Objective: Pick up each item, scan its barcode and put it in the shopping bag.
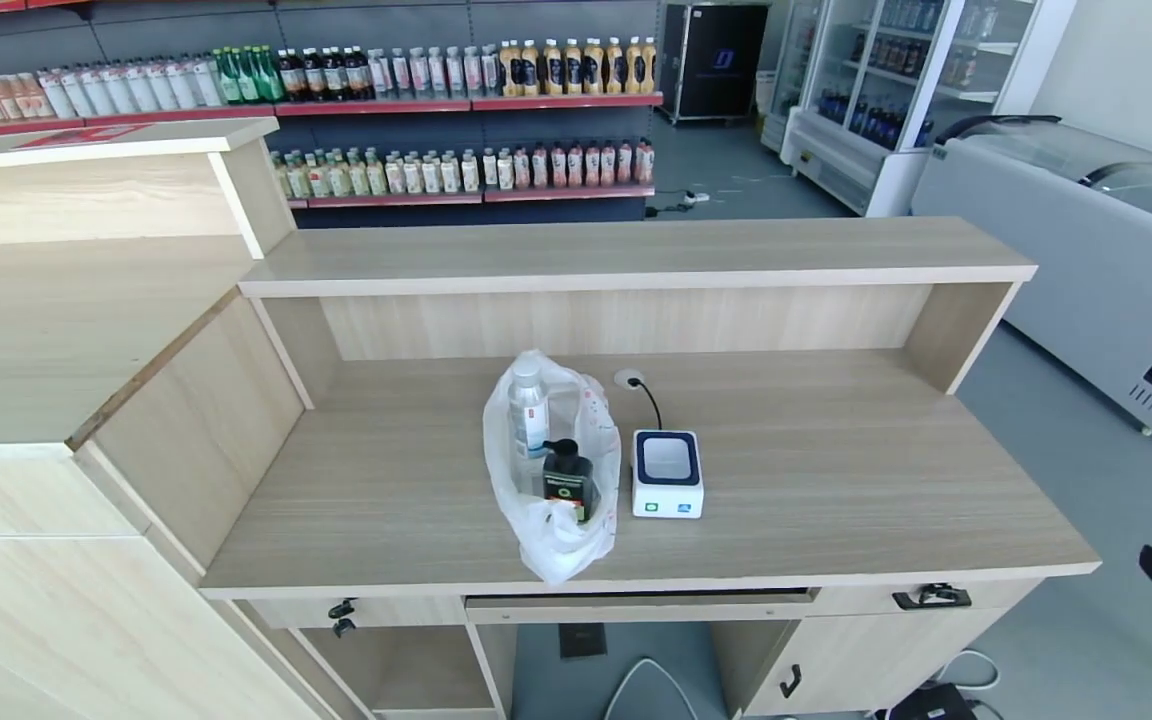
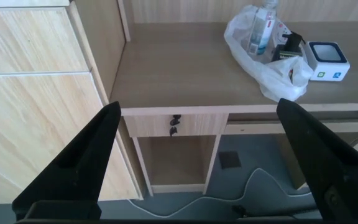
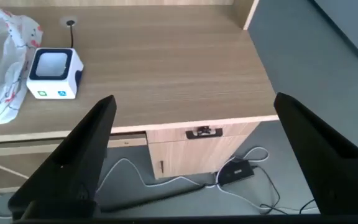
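Left wrist view has the left gripper [image 2: 197, 168] out in front of the desk's front-left corner. It is released, with its two black, tapering jaws spread wide and nothing between them. Right wrist view has the right gripper [image 3: 194, 162] out in front of the front-right corner. It is released too, its two matching black jaws wide apart and empty.

One desk [image 1: 836, 480] carries everything. It has a flat top of pale wood-grain laminate and a raised ledge along its back edge.

One bag [image 1: 551, 540] sits about midway along the desk. It is thin, crinkled white plastic, its mouth gapes open, and its lower folds reach nearly to the front edge. Two bottles stand inside it. One clear bottle [image 1: 528, 410] is tall and round with a white cap and a pale label, on the side toward the back edge. One black bottle [image 1: 568, 480] is squat with a pump top and a dark label, nearer the front edge.

One scanner [image 1: 667, 472] stands just beside the bag, on its right. It is a white, smooth, boxy block with rounded corners and a dark-framed window on top. One thin black cable [image 1: 650, 405] curves from its back to one round hole [image 1: 628, 378] in the desktop.
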Robot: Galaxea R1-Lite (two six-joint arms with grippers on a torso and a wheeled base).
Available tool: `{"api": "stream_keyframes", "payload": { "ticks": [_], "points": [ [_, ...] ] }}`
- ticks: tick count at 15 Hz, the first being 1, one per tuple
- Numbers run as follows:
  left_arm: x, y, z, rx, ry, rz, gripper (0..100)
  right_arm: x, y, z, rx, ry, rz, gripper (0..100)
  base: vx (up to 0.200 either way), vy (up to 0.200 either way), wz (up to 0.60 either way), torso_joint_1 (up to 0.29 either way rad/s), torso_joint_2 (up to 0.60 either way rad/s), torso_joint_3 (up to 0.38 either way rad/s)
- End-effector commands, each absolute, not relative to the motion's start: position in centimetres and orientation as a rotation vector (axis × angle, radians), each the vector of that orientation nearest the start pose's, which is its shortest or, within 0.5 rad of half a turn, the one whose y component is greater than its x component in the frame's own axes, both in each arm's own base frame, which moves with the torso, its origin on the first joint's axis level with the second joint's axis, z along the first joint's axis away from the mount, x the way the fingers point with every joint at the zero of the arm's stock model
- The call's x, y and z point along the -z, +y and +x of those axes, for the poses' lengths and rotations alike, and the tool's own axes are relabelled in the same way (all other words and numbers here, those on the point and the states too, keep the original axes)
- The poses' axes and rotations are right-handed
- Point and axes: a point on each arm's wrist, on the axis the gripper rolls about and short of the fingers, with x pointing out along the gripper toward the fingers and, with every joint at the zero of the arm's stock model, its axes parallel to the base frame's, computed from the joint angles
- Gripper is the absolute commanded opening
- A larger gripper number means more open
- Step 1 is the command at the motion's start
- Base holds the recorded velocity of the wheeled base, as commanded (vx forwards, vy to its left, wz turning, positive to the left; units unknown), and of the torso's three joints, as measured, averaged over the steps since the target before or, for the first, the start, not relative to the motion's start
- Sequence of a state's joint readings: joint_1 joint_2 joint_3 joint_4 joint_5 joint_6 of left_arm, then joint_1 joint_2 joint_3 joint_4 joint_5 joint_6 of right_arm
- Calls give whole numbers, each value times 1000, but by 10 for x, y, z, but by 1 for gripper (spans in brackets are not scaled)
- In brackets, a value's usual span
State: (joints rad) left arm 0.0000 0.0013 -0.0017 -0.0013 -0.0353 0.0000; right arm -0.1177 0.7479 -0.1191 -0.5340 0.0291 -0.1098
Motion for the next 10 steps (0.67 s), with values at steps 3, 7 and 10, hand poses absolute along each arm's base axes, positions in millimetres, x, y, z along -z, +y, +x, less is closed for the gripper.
{"api": "stream_keyframes", "payload": {
  "ticks": [3,7,10],
  "points": [
    [-76,-1,-23,35,-2,0,100,-102,1,-2,-29,0,-86,100,0,0,0,0,0,0],
    [-76,-1,-23,35,-2,0,100,-75,1,-23,-54,1,-84,100,0,0,0,0,0,0],
    [-76,-1,-23,37,-2,0,100,-76,1,-23,-55,-3,-69,100,0,0,0,0,0,0]
  ]
}}
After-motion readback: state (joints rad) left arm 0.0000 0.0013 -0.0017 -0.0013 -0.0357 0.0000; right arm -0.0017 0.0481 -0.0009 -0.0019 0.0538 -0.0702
